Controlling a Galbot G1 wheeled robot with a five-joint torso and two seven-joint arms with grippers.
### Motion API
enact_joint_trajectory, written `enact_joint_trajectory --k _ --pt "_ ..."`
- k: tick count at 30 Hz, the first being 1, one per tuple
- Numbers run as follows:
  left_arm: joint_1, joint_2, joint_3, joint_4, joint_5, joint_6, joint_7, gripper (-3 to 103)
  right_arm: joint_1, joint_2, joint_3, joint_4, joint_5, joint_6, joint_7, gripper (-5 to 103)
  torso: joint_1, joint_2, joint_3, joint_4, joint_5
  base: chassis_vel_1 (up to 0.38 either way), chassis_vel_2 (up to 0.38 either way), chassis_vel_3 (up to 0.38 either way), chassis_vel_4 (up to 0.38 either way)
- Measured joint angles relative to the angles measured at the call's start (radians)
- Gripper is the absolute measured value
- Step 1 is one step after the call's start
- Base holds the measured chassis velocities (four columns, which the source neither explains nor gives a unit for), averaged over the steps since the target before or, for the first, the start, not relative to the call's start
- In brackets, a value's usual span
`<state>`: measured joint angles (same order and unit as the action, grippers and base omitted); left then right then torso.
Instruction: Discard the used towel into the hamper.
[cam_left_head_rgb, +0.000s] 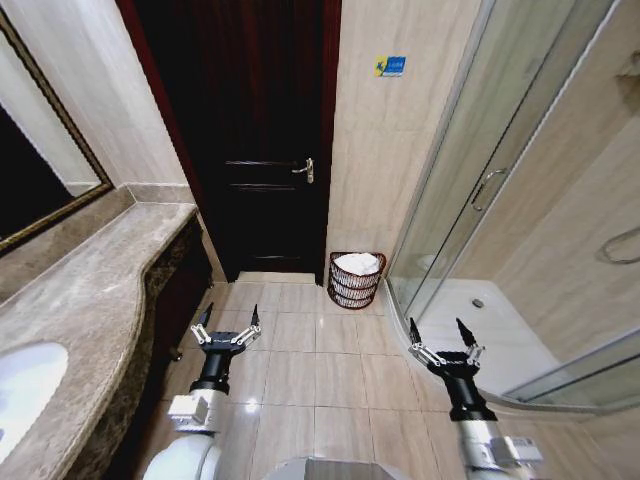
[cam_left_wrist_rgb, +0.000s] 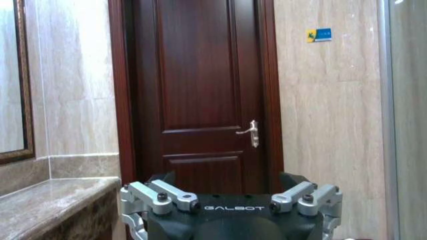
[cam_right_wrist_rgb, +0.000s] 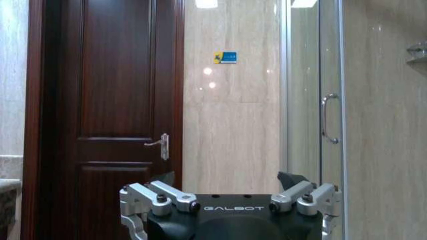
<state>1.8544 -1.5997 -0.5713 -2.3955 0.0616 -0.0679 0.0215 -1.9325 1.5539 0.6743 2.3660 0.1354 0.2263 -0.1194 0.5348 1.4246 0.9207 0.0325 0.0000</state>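
Observation:
The hamper (cam_left_head_rgb: 355, 288), a small dark open-weave basket, stands on the floor against the wall between the door and the shower. A white towel (cam_left_head_rgb: 358, 263) lies bunched inside it, showing above the rim. My left gripper (cam_left_head_rgb: 229, 320) is held low over the floor tiles, left of and nearer than the hamper, open and empty. My right gripper (cam_left_head_rgb: 438, 335) hovers to the hamper's right and nearer, by the shower kerb, also open with nothing in it. In the wrist views, the left gripper (cam_left_wrist_rgb: 229, 180) and the right gripper (cam_right_wrist_rgb: 227, 179) both have their fingers spread, facing the door wall.
A marble counter (cam_left_head_rgb: 90, 290) with a white sink (cam_left_head_rgb: 25, 385) runs along the left under a framed mirror (cam_left_head_rgb: 40, 170). The dark wooden door (cam_left_head_rgb: 265, 150) is closed. A curved glass shower enclosure (cam_left_head_rgb: 480, 200) takes the right. Tiled floor (cam_left_head_rgb: 320, 370) lies between.

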Motion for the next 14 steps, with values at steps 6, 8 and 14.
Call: enact_joint_trajectory --k 6,8,14 --pt "0.0 0.0 0.0 0.0 0.0 0.0 0.0 100 0.0 0.0 0.0 0.0 0.0 0.0 0.0 100 0.0 0.0 0.0 0.0 0.0 0.0 0.0 0.0 0.0" --pt "0.0 0.0 0.0 0.0 0.0 0.0 0.0 100 0.0 0.0 0.0 0.0 0.0 0.0 0.0 100 0.0 0.0 0.0 0.0 0.0 0.0 0.0 0.0 0.0" --pt "0.0 0.0 0.0 0.0 0.0 0.0 0.0 100 0.0 0.0 0.0 0.0 0.0 0.0 0.0 100 0.0 0.0 0.0 0.0 0.0 0.0 0.0 0.0 0.0"
